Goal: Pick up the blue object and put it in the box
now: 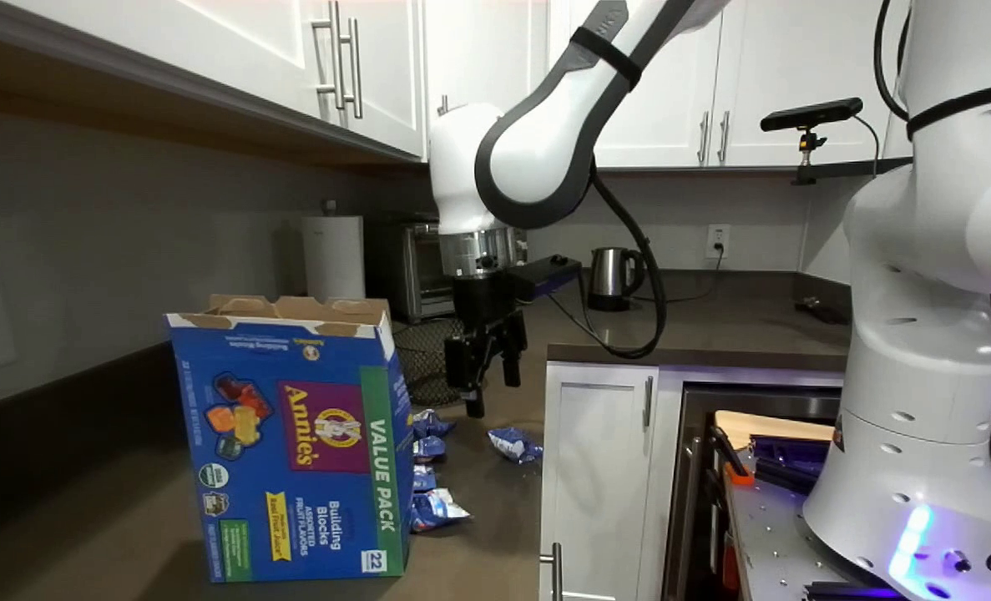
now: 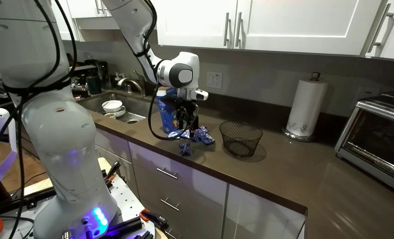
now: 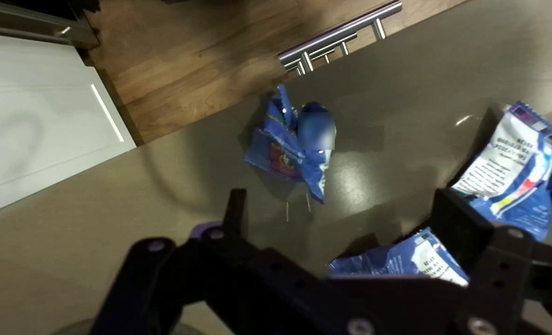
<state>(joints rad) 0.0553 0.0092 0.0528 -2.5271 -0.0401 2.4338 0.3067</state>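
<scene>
Awaiting pickup: one blue pouch (image 3: pixel 289 144), lying singly near the edge of the table (image 2: pixel 283 169), outside the box (image 1: pixel 286 442). My claw (image 1: pixel 493 397): spread, nothing held. Done, I judge: none. Left: grasp, carry, deposit.

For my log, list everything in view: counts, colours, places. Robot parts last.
Snack carton: one, blue, standing on brown counter
Snack pouches: at least five, blue and white, on counter
Wire basket: one, black, on counter
Paper towel roll: one, white, on counter
Toaster oven: one, silver, on counter
Kettle: one, silver, on counter
Sink: one, grey, set in counter
Bowls: at least two, white, in sink
Cabinets: several, white, above and below counter
Outlets: at least two, white, on walls
Arm: one, white and grey, over counter
Gripper: one, black, above counter, jaws apart
</scene>
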